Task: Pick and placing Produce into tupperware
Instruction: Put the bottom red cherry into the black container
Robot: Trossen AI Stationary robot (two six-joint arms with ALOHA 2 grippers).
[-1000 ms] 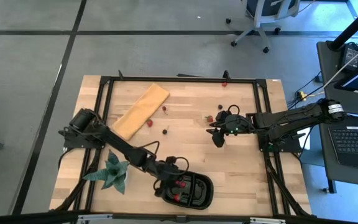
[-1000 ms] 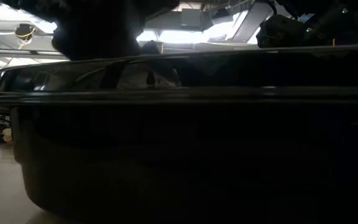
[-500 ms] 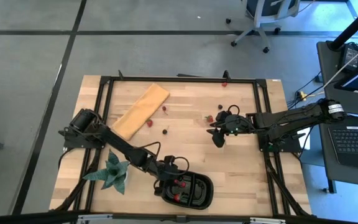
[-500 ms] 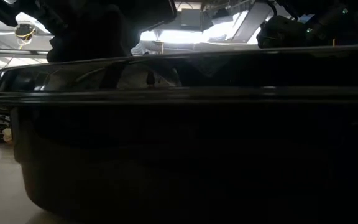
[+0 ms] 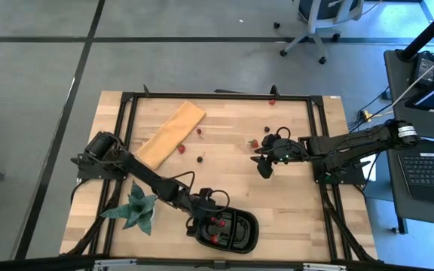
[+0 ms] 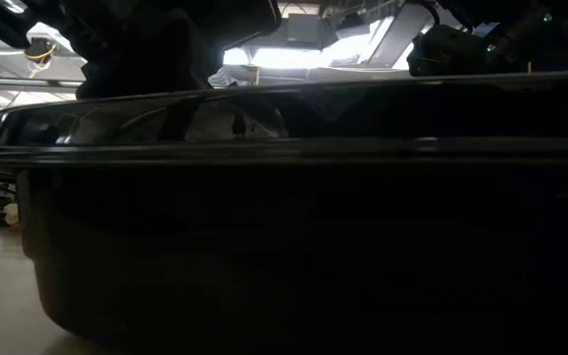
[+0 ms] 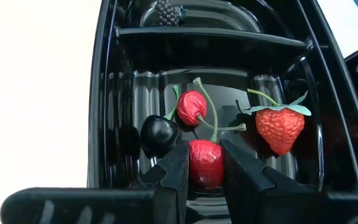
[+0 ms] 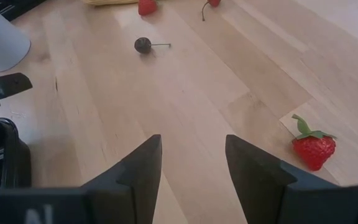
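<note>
Down inside the black tray, the left gripper pinches a red cherry between its two dark fingers, both pressed against the fruit's sides low in the tray's large compartment. Just ahead of the fingertips lies a second red cherry, its green stem curving back toward the held one, and a black cherry sits touching the near side of one finger. A strawberry with green leaves rests off to the other side of the gripper, in the same compartment and apart from the cherries. Beyond a divider wall, in the next compartment, a dark berry shows at the far end. From above, the tray sits at the table's near edge with this gripper over its left end, beside the green spiky plant. The right gripper hovers above bare wood near the table's right side, its fingers spread with nothing between them. Ahead of it lie a strawberry close to one finger, a dark cherry farther off, and two more red fruits at the far edge of its view, next to a folded yellow-orange cloth. At table height the tray's wall fills nearly everything.
</note>
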